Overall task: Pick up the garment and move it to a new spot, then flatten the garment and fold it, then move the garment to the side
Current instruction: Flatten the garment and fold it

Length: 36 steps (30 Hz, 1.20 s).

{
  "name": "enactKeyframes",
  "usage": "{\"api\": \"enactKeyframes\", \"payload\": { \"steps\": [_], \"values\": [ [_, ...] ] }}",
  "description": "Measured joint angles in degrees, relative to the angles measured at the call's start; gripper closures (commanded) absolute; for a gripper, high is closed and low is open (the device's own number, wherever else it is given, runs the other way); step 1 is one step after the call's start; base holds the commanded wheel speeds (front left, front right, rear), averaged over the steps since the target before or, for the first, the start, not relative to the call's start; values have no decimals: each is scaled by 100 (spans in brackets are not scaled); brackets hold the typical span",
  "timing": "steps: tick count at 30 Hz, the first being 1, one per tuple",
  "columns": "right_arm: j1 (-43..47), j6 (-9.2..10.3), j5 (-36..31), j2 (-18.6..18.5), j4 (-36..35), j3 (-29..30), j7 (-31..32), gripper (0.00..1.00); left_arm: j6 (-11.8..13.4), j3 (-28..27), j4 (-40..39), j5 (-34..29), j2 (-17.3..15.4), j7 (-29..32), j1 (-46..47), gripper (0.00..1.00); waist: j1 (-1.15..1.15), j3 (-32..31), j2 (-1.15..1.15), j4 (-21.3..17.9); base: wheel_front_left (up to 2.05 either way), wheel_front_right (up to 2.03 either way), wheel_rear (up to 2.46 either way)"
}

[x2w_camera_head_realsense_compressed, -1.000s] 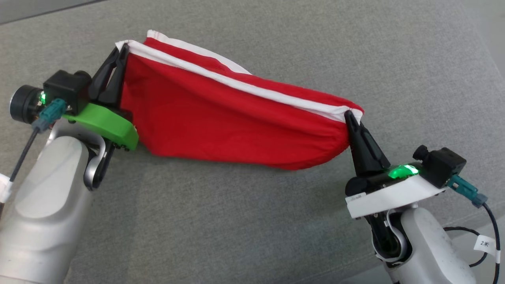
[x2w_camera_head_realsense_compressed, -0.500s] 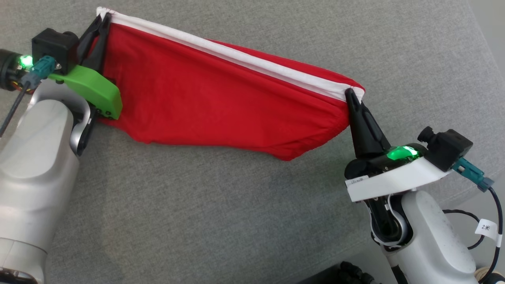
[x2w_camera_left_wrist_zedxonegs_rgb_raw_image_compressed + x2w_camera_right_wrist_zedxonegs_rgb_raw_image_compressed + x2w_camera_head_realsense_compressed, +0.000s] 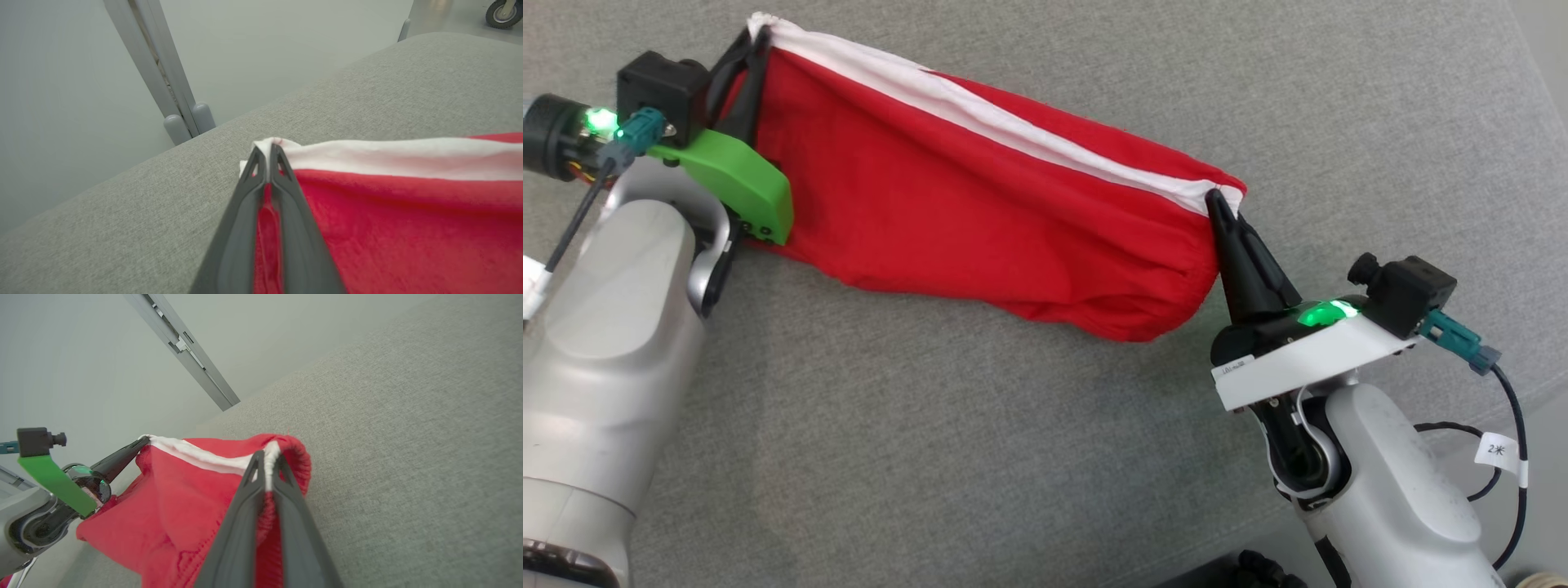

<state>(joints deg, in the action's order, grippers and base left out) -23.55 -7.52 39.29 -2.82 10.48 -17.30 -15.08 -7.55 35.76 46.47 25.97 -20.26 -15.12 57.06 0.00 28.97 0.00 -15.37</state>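
Garment between left tool and right tool (each clenched on its white band)

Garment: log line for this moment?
garment: stretched between tools | left tool: shut on one end | right tool: shut on other end

The left gripper is clamped on one white-edged corner of the red garment, and the right gripper is clamped on the opposite corner. Between the two sets of fingertips the white band runs nearly straight. The red cloth sags from it back toward both wrists, over the grey cushion. Whether its lowest fold touches the cushion cannot be told.
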Motion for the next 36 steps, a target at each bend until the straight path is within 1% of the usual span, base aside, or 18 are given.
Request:
{"api": "enactKeyframes", "payload": {
  "steps": [1, 2, 6, 9, 14, 18, 22, 25, 31, 36],
  "values": [
    [-18, -1, 9, -2, 62, -10, -1, 44, 0, 29, -5, 36, 9, -1, -3, 3, 0, -7, 0, 11, 0, 0, 0],
    [-46, 0, 48, 0, 159, -19, -1, 0, 0, 51, -9, 74, 12, 0, -4, 0, 0, -17, 0, 25, 0, 0, 0],
    [-81, 0, 36, 3, 348, 11, -1, 0, 0, -60, 15, 137, 8, 0, -28, 0, 0, -74, 0, 55, 0, 0, 0],
    [-70, 0, -127, 0, 399, 186, 0, 0, 0, -249, 10, 119, 12, -1, -172, 0, 0, -140, 0, 68, 0, 0, 0],
    [171, 0, -532, 0, 502, 553, 0, 0, 0, -611, -27, 118, 171, 0, -608, 0, 0, -318, 0, 88, 0, 0, 0],
    [362, 0, -808, 0, 546, 854, 0, 0, 0, -716, -74, 132, 297, 0, -887, 0, 0, -461, 0, 108, 0, 0, 0],
    [460, 0, -985, 0, 573, 1073, 0, 0, 1, -839, -21, 122, 325, -1, -988, 0, 0, -571, 0, 118, 0, 0, 0],
    [533, 0, -1039, -1, 587, 1146, 0, 0, 1, -883, 136, 69, 364, -1, -1065, 0, 0, -619, 0, 109, 0, 0, 0],
    [560, 0, -1113, -1, 613, 1213, 0, 0, 1, -719, 812, 71, 474, 0, -1099, 0, 0, -653, 0, 58, 0, 0, 0],
    [559, 0, -1176, -2, 612, 1217, 0, 0, 0, -660, 1412, 86, 521, 18, -849, 0, 0, -638, 0, 16, 0, 0, 0]
  ]
}}
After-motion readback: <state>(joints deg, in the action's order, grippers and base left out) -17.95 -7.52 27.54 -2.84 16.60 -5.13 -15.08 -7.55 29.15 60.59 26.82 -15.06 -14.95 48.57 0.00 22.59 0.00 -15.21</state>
